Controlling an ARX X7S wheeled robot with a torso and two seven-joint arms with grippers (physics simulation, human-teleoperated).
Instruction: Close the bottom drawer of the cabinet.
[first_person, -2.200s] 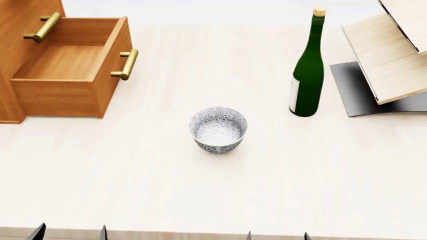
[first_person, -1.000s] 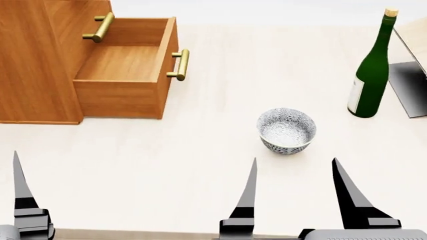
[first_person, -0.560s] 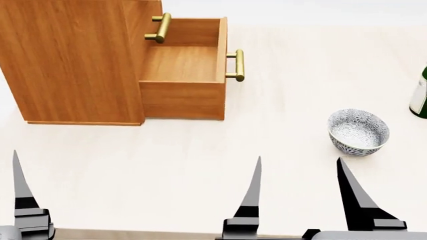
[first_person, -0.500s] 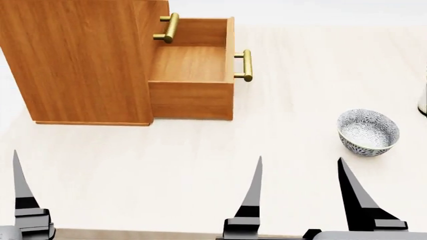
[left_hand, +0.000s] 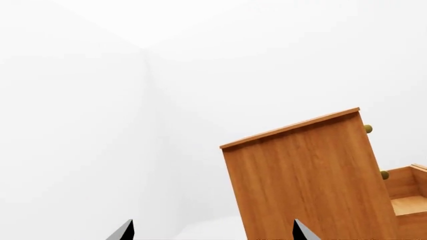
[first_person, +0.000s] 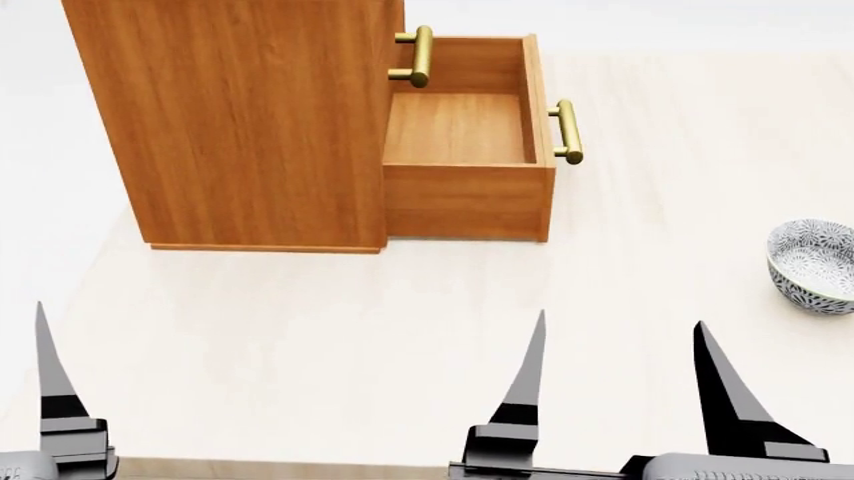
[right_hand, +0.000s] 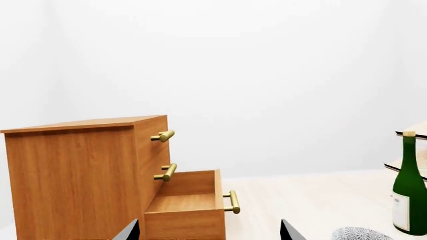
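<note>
The cabinet (first_person: 254, 120) stands at the back left of the table. Its bottom drawer (first_person: 465, 150) is pulled far out to the right, empty, with its brass handle (first_person: 567, 131) on the front panel. An upper drawer's handle (first_person: 419, 55) shows above it. My right gripper (first_person: 625, 400) is open and empty, low at the table's near edge, well short of the drawer. Of my left gripper only one finger (first_person: 54, 395) shows in the head view. In the left wrist view the left gripper (left_hand: 212, 232) is open and empty, facing the cabinet's side (left_hand: 307, 180). The right wrist view shows the right gripper (right_hand: 209, 231) open, with the drawer (right_hand: 187, 212) ahead.
A patterned bowl (first_person: 814, 265) sits at the right edge of the head view. The right wrist view shows a green bottle (right_hand: 408, 192) and part of a pale wooden rack (right_hand: 417, 130) further right. The pale table (first_person: 400, 330) lies between my grippers and the cabinet.
The head view has swung left: cabinet and drawer shifted right and show more fully, the bowl slid to the right edge, the bottle left the view. Both grippers rose into view earlier and kept their pose.
</note>
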